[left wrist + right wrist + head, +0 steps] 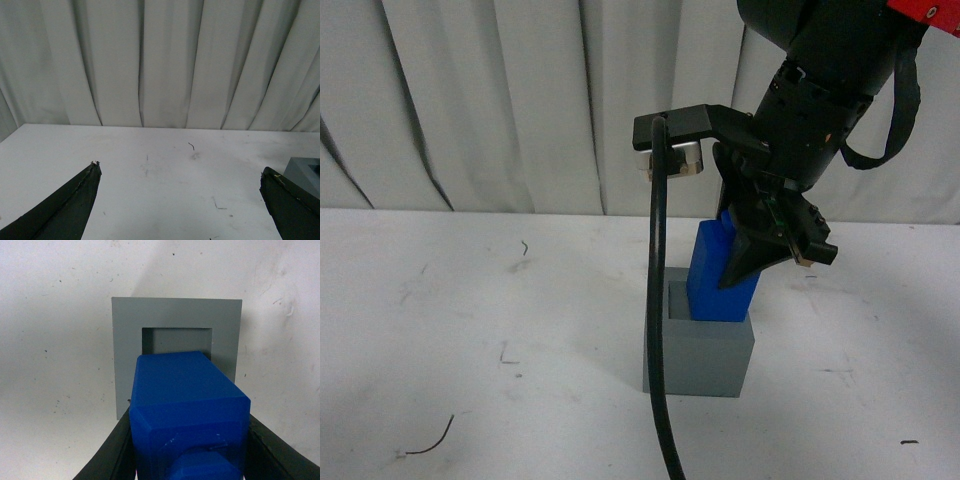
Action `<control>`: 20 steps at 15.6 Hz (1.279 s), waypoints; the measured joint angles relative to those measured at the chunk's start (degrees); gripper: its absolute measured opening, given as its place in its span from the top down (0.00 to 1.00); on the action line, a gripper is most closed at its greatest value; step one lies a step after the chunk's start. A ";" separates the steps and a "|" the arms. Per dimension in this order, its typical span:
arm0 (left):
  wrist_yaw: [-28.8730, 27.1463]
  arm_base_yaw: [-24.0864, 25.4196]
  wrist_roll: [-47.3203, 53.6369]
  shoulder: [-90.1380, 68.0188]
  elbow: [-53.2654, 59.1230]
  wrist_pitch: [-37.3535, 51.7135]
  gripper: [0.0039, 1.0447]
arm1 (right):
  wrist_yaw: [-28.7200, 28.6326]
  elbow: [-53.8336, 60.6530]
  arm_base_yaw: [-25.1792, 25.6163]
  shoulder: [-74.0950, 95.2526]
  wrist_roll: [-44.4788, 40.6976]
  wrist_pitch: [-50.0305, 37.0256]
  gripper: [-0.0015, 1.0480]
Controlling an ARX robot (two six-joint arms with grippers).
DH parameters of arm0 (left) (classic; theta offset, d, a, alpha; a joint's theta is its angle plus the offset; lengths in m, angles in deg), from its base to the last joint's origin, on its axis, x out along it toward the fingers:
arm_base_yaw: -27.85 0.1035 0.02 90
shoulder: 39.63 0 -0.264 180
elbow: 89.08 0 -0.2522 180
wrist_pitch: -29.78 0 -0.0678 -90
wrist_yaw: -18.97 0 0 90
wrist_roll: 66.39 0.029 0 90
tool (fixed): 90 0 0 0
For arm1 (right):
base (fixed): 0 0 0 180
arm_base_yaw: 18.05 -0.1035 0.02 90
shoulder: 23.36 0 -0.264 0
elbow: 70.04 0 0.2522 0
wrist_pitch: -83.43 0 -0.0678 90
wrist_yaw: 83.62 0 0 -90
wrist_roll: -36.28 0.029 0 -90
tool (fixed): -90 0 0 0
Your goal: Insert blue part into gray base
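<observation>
Right gripper (738, 268) pinching the blue part (710, 280), whose lower end is still above the gray base.
Its fingers are pressing both sides of the block's upper half, all of which is showing above the rim. The left gripper (180, 170) is hanging spread apart, holding nothing, over the scuffed white table (470, 320). A pale pleated curtain (470, 100) is closing off the back.

Right claw (772, 268) angled down, clamped on blue part (706, 275), left claw (180, 169) spread wide
</observation>
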 joint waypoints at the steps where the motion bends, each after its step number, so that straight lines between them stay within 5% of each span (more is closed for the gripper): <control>1: 0.00 0.00 0.00 0.00 0.00 0.00 0.06 | 0.83 -0.87 -0.44 0.55 0.20 0.15 0.55; 13: 0.00 0.00 0.00 0.00 0.00 0.00 0.06 | 3.74 -2.16 -2.69 3.06 4.00 -0.79 0.55; 17: 0.00 0.00 0.00 0.00 0.00 0.00 0.06 | 3.41 -2.16 -2.91 2.97 4.04 -0.96 0.11; 20: 0.00 0.00 0.00 0.00 0.00 0.00 0.06 | 3.04 -0.61 -3.02 1.18 4.35 -1.75 0.06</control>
